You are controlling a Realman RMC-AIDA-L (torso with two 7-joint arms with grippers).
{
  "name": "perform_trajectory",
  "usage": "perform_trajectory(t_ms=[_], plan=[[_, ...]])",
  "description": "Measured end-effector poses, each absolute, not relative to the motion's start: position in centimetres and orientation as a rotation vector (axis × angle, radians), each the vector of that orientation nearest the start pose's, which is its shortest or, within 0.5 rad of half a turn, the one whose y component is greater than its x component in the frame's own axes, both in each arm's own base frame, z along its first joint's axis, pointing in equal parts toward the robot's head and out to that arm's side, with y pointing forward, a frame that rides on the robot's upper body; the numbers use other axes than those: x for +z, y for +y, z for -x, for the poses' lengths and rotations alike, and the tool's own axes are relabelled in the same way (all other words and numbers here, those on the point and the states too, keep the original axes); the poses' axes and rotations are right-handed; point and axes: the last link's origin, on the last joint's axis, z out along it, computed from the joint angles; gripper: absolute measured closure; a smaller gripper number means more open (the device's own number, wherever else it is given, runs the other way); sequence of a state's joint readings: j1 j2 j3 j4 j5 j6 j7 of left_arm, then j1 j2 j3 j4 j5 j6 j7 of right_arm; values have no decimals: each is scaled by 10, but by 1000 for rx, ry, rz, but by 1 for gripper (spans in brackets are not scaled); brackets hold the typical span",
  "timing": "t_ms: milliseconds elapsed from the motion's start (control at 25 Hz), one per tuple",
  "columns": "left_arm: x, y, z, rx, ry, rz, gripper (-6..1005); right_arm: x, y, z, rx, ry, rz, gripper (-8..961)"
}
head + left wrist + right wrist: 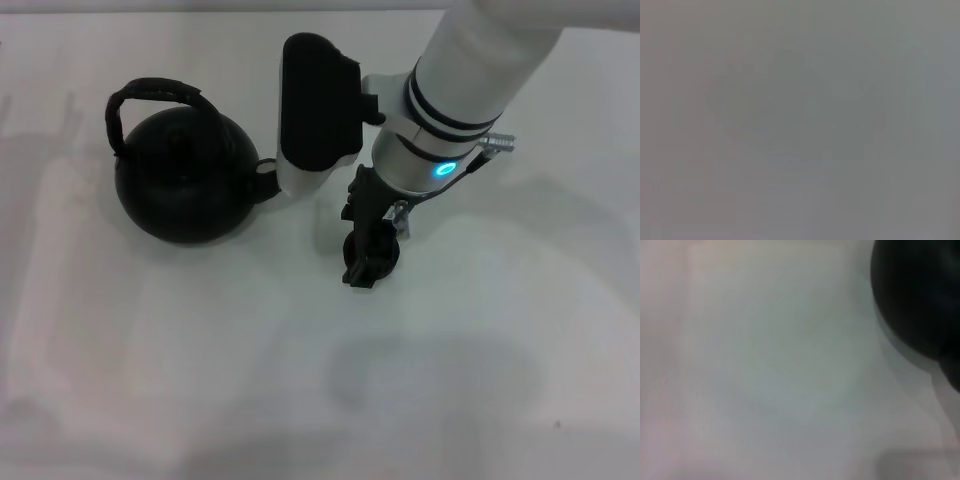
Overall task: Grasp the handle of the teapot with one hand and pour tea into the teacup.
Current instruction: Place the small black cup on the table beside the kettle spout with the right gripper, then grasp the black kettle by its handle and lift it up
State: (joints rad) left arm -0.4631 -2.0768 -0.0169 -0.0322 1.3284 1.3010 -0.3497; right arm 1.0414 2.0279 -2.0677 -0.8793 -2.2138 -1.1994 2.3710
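The large round black teapot (185, 185) stands on the white table at the left of the head view. Its dark wrapped handle (150, 92) arches over the top and its short spout (266, 180) points right. My right gripper (366, 262) hangs down to the right of the spout, apart from the teapot. A small dark round shape, apparently the teacup (389, 252), sits directly under it and is mostly hidden. The right wrist view shows part of the teapot's black body (912, 290). My left gripper is out of view.
The white table (200, 380) stretches around the teapot. The right arm's black wrist camera housing (318, 100) hangs close beside the spout. The left wrist view shows only a plain grey surface (800, 120).
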Motion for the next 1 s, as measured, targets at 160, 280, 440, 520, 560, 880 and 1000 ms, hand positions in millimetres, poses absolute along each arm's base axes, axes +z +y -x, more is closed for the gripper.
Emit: perform_trajectory(t_ms=[160, 280, 440, 520, 560, 880, 1000], plan=[[20, 324, 346, -836, -625, 1416, 155, -120, 355, -114, -801, 73, 2960, 113], [21, 324, 345, -845, -617, 1412, 155, -116, 356, -115, -736, 149, 2974, 113], [22, 324, 345, -849, -613, 1408, 156, -104, 361, -123, -614, 278, 2981, 112], [22, 324, 344, -850, -612, 1407, 156, -94, 365, -128, -524, 360, 2992, 112], [22, 324, 344, -851, -611, 1407, 156, -88, 367, -131, -466, 414, 2999, 112], [22, 324, 344, -854, -610, 1411, 156, -22, 387, -170, 166, 880, 2881, 112], [21, 323, 343, -854, -608, 1429, 156, 11, 393, -190, 638, 1073, 2697, 112]])
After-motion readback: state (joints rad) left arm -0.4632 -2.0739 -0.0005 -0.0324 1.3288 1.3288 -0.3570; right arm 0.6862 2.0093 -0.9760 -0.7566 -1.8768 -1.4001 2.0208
